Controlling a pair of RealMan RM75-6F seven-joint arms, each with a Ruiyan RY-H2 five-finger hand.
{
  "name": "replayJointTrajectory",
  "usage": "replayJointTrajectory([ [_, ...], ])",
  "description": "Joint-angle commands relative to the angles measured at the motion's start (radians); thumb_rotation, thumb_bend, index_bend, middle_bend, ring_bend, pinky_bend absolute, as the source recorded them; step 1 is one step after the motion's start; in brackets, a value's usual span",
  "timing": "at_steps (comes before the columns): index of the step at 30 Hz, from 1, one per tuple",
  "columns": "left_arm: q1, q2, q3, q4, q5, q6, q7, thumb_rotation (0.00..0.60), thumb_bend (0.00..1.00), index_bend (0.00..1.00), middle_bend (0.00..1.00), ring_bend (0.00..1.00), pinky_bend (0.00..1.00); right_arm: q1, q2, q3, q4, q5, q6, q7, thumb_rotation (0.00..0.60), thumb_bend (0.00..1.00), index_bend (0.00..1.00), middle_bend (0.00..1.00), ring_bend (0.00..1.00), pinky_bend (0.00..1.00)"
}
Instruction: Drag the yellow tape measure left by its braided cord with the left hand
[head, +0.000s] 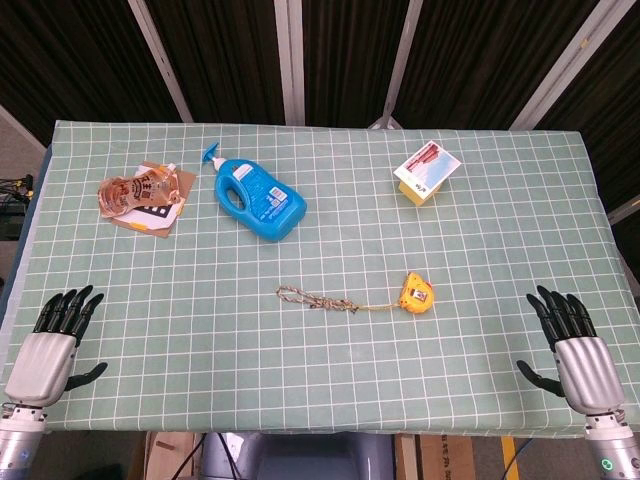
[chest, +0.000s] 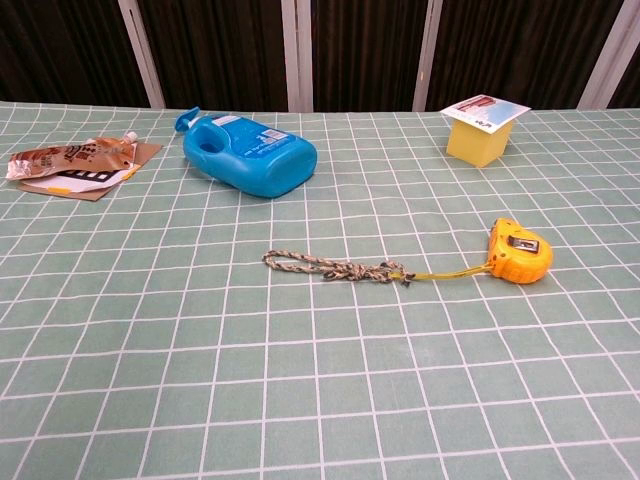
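Note:
A small yellow tape measure (head: 415, 294) (chest: 519, 251) lies on the green checked tablecloth, right of centre. Its braided cord (head: 314, 299) (chest: 330, 267) stretches out to the left, joined to it by a thin yellow string. My left hand (head: 52, 345) hovers at the near left corner of the table, open with fingers spread, far from the cord. My right hand (head: 574, 351) hovers at the near right corner, likewise open and holding nothing. Neither hand shows in the chest view.
A blue bottle (head: 255, 198) (chest: 250, 154) lies on its side behind the cord. A crumpled brown pouch (head: 143, 195) (chest: 72, 164) on cardboard sits at the far left. A yellow box with a card on top (head: 425, 174) (chest: 480, 129) stands at the far right.

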Motion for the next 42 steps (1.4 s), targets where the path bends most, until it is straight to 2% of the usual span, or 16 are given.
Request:
replayJointTrajectory([
  [1, 0.000, 0.000, 0.000, 0.000, 0.000, 0.000, 0.000, 0.600, 0.00, 0.00, 0.00, 0.00, 0.00, 0.000, 0.000, 0.000, 0.000, 0.000, 0.000, 0.000, 0.600, 0.22, 0.00, 0.00, 0.00, 0.00],
  [20, -0.018, -0.001, -0.011, -0.002, -0.009, -0.024, 0.002, 0.600, 0.00, 0.00, 0.00, 0.00, 0.00, -0.003, 0.004, 0.002, -0.006, 0.011, -0.004, 0.004, 0.600, 0.22, 0.00, 0.00, 0.00, 0.00],
  [25, -0.060, 0.011, -0.035, -0.021, -0.003, -0.062, 0.022, 0.600, 0.00, 0.00, 0.00, 0.00, 0.00, -0.003, 0.005, 0.000, -0.008, 0.011, -0.006, 0.008, 0.600, 0.22, 0.00, 0.00, 0.00, 0.00],
  [30, -0.158, 0.031, -0.089, -0.083, -0.012, -0.169, 0.085, 0.600, 0.02, 0.01, 0.00, 0.00, 0.00, -0.001, 0.007, 0.002, -0.010, 0.015, -0.010, 0.016, 0.600, 0.22, 0.00, 0.00, 0.00, 0.00],
  [35, -0.261, 0.009, -0.148, -0.132, -0.087, -0.305, 0.150, 0.600, 0.06, 0.14, 0.00, 0.00, 0.00, 0.000, 0.007, 0.000, -0.011, 0.012, -0.011, 0.017, 0.600, 0.22, 0.00, 0.00, 0.00, 0.00],
  [42, -0.400, -0.111, -0.235, -0.150, -0.256, -0.444, 0.287, 0.600, 0.17, 0.30, 0.00, 0.00, 0.00, 0.001, 0.011, 0.002, -0.012, 0.023, -0.018, 0.034, 0.600, 0.22, 0.00, 0.00, 0.00, 0.00],
])
